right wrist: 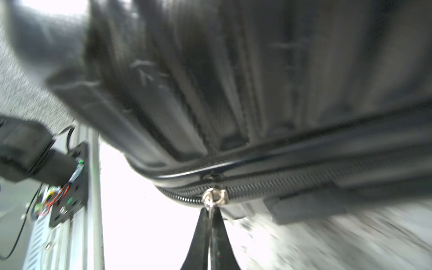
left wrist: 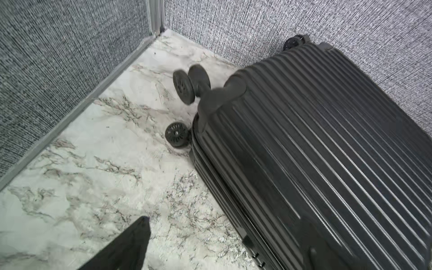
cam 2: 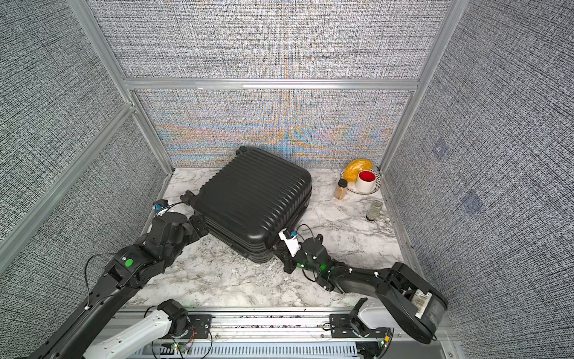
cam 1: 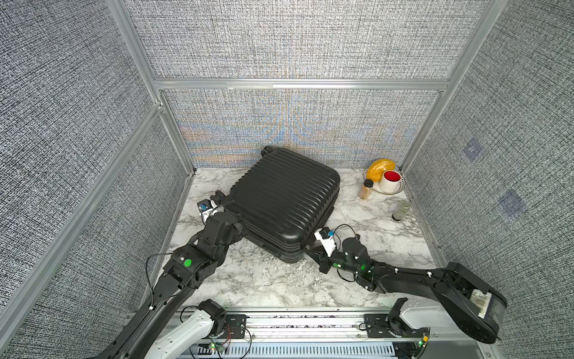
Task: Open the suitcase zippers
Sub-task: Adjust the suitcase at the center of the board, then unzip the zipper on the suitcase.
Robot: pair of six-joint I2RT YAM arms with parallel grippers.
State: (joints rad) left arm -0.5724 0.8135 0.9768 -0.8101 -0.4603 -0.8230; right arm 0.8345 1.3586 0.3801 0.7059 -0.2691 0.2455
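The black ribbed suitcase (cam 1: 284, 202) (cam 2: 254, 199) lies flat on the marble table, wheels toward the left wall. My right gripper (cam 1: 309, 248) (cam 2: 275, 248) is at its near corner, low by the table. In the right wrist view that gripper (right wrist: 211, 210) is shut on the small metal zipper pull (right wrist: 214, 197), which sits on the black zipper track (right wrist: 280, 184) along the seam. My left gripper (cam 1: 239, 228) (cam 2: 198, 225) is open at the case's left side. One of its fingers (left wrist: 131, 245) hangs over bare marble beside the shell (left wrist: 327, 163).
A plate (cam 1: 397, 189) holding a yellow object and a white cup (cam 1: 389, 181) with a red inside stands at the back right. A spice jar (cam 1: 366, 189) and a clear jar (cam 1: 400, 211) standing on its lid are near it. Fabric walls enclose three sides.
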